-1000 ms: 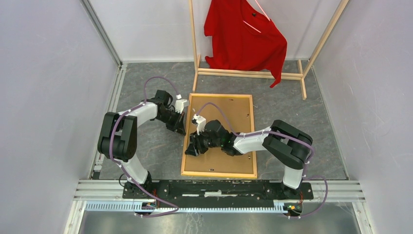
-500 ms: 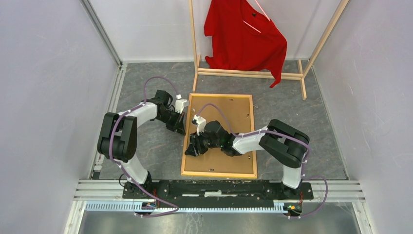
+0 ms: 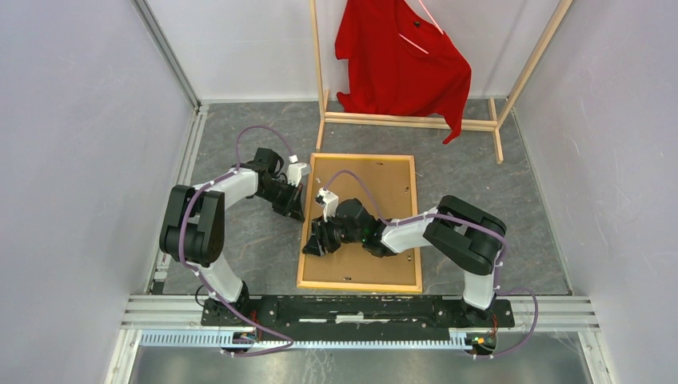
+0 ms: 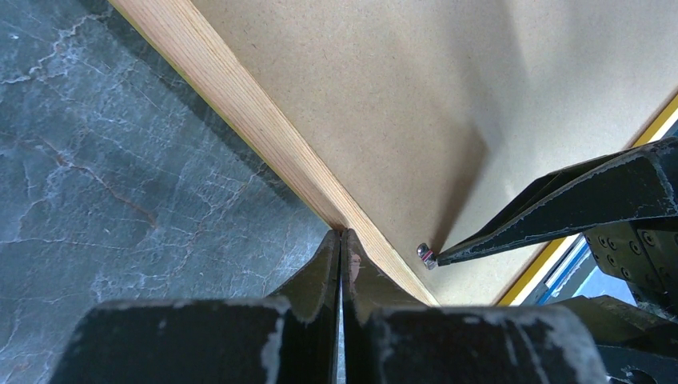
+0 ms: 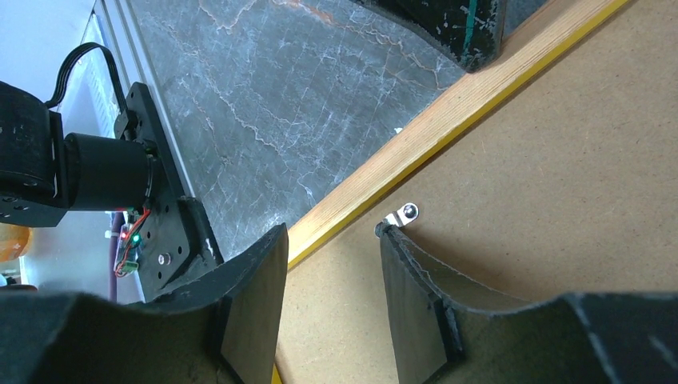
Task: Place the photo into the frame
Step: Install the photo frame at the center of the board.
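- Left gripper [image 4: 342, 240], fingers pressed together: the frame [image 4: 264, 136] rail lies directly beneath its tips, and open table [image 4: 104, 176] extends on its left.
- On its right, the right gripper [image 5: 329, 232] stands close and narrows the passage over the backing board [image 4: 360, 88].
- Right gripper, jaws parted: a metal clip [image 5: 404, 214] sits at one fingertip, and the left gripper blocks the rail ahead.
- Beyond both hands, the clothes rack [image 3: 408, 122] bounds the far end.
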`<state>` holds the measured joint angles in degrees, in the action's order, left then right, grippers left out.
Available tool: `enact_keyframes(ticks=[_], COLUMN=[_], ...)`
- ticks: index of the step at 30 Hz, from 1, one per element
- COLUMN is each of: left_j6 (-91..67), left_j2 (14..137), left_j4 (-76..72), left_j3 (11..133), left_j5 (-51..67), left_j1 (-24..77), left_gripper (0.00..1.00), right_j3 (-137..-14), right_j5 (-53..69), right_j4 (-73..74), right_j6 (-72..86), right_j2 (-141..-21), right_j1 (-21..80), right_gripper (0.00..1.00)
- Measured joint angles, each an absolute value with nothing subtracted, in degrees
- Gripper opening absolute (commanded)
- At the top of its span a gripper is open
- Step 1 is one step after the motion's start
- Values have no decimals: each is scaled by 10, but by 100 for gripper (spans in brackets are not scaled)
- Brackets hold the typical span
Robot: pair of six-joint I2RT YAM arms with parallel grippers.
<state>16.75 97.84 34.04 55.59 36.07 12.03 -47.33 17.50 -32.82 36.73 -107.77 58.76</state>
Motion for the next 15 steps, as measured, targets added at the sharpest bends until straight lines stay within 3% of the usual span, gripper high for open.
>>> enact_keyframes(ticks=[15], left_j6=[168], left_j2=[975], left_j4=[337], left_j3=[553], left_j5=[360], left_j1=[121], left_gripper=[5], right_j3=[-474], right_j5=[169], right_j4=[-352], right_j6=[388], right_j2=[-1090], right_j1=[588], right_gripper=[50])
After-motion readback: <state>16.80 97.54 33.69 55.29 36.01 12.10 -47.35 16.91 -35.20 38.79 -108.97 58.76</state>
